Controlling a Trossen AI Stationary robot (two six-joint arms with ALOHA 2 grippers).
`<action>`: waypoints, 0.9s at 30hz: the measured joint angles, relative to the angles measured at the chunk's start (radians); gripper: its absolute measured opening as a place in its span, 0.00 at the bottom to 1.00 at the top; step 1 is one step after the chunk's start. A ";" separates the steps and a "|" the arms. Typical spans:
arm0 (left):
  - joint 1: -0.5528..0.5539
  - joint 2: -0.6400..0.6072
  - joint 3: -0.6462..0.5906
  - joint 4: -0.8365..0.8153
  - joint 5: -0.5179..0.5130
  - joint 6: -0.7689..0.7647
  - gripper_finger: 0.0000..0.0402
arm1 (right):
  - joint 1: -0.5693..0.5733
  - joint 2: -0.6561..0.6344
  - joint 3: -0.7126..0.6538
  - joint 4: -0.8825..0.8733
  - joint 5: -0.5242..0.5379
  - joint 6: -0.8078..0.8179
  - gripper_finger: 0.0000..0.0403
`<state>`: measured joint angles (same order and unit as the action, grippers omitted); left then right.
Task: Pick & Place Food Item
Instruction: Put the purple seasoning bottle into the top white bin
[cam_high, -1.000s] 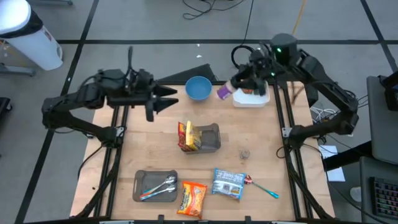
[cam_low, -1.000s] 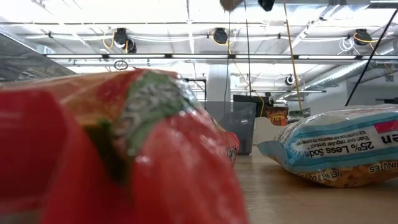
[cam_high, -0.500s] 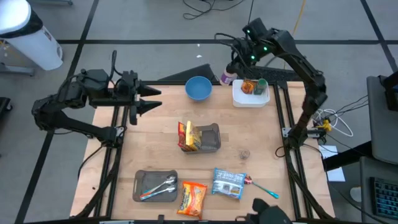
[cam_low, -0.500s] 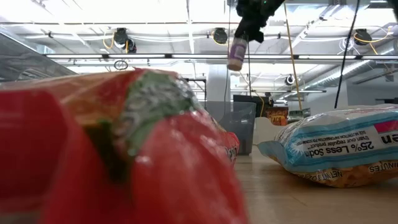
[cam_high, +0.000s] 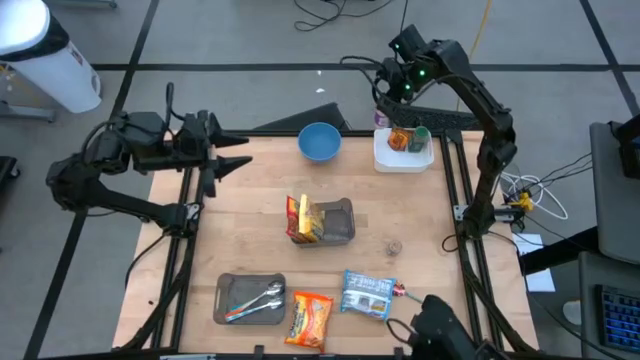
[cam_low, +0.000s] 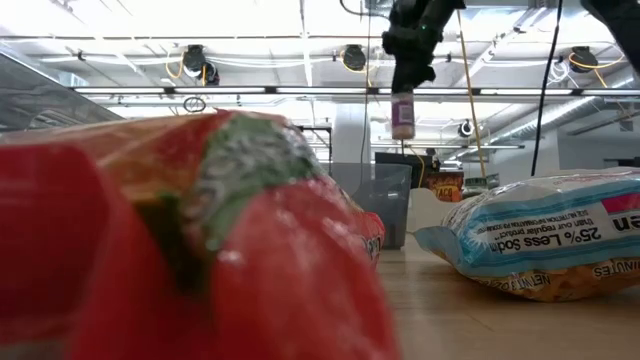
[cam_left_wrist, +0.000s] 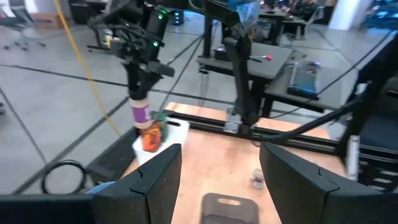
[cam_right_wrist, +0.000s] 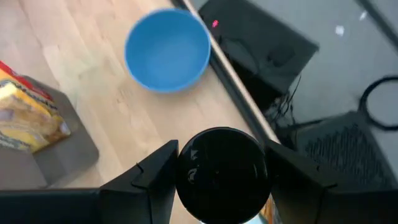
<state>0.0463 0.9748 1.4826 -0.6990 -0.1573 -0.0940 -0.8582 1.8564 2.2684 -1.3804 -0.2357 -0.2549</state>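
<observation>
1. While the task is under way, the right gripper (cam_high: 383, 105) sits at the upper right of the high view, clamped on a purple-labelled bottle (cam_low: 403, 112) held upright in the air.
2. By my reading the pick is done; the placing remains. The bottle hangs just beside the white tray (cam_high: 403, 157), which already holds two small containers.
3. With its fingers spread and holding nothing, the left gripper (cam_high: 232, 163) waits at the left of the high view, well apart from the tray.
4. The high view, the low view and the left wrist view show the bottle's side and label; the right wrist view shows just its dark cap between the fingers, with the blue bowl (cam_right_wrist: 167, 48) at that frame's upper left.
</observation>
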 joint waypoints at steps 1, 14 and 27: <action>0.000 0.005 0.000 0.002 -0.010 0.010 0.56 | -0.009 0.007 -0.001 -0.007 -0.002 -0.004 0.49; 0.000 0.124 0.000 0.141 -0.093 0.093 0.56 | -0.059 0.109 -0.001 0.002 -0.002 -0.099 0.49; 0.001 0.186 0.000 0.158 -0.124 0.065 0.56 | -0.122 0.090 -0.023 0.038 -0.001 0.006 0.49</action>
<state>0.0471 1.1610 1.4826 -0.5412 -0.2810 -0.0288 -0.9807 1.9463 2.2454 -1.3426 -0.2370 -0.2492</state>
